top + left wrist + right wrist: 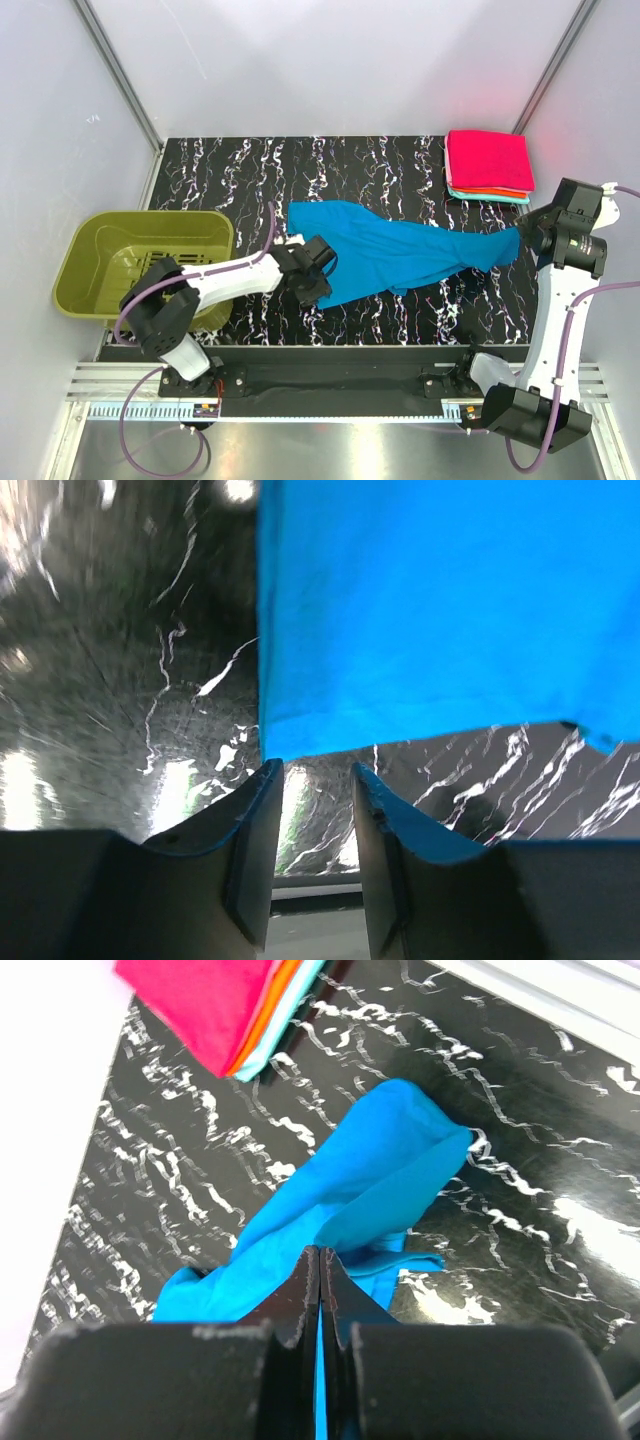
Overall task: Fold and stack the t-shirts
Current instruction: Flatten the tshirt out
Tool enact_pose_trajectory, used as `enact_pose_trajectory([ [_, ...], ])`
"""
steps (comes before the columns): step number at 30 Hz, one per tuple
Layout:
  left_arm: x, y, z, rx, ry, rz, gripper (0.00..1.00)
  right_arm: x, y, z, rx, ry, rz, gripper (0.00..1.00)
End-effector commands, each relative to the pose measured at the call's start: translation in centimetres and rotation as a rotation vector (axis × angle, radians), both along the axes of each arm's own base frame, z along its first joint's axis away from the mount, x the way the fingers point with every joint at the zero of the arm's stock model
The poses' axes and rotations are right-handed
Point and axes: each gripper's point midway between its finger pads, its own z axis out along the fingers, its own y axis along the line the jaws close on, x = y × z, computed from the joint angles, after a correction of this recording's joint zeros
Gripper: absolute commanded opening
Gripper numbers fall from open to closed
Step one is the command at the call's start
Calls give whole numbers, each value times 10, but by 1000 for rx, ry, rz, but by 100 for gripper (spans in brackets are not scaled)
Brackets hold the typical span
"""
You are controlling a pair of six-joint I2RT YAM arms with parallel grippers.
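Top camera overlooks the whole table (380,160); both wrist cameras look down close, sharing the blue shirt (400,255).

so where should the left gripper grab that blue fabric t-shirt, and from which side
Probably the near left hem corner of the blue fabric t-shirt, coming in low from the left. That thin edge lies just ahead of the open left gripper, and the right gripper pinches the opposite end, so the cloth could be pulled flat.

blue tee (450,610) filling top right, lower edge just above the L gripper (314,772), dark fingers (250,860) apart w/ tabletop showing btwn them, black marble-look table (130,680) w/ white veins, glare spots on left
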Motion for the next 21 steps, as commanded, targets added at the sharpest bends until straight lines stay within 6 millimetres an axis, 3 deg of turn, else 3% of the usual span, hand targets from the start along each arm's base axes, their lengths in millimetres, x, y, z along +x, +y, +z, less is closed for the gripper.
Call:
enact_pose_trajectory([
  [1,5,-19,3,-123,38,194,38,9,5,20,-5,-90,37,0],
  [4,3,-18,-1,-118,31,249,43,9,5,21,-3,-94,38,0],
  [10,-11,-9,-28,-70,98,295,46,9,5,20,-8,-95,41,0],
  [19,-12,-5,-41,-19,85,299,45,9,5,22,-15,-102,46,0],
  [21,-14,-3,-44,-10,87,292,41,10,5,20,-15,-95,48,0],
])
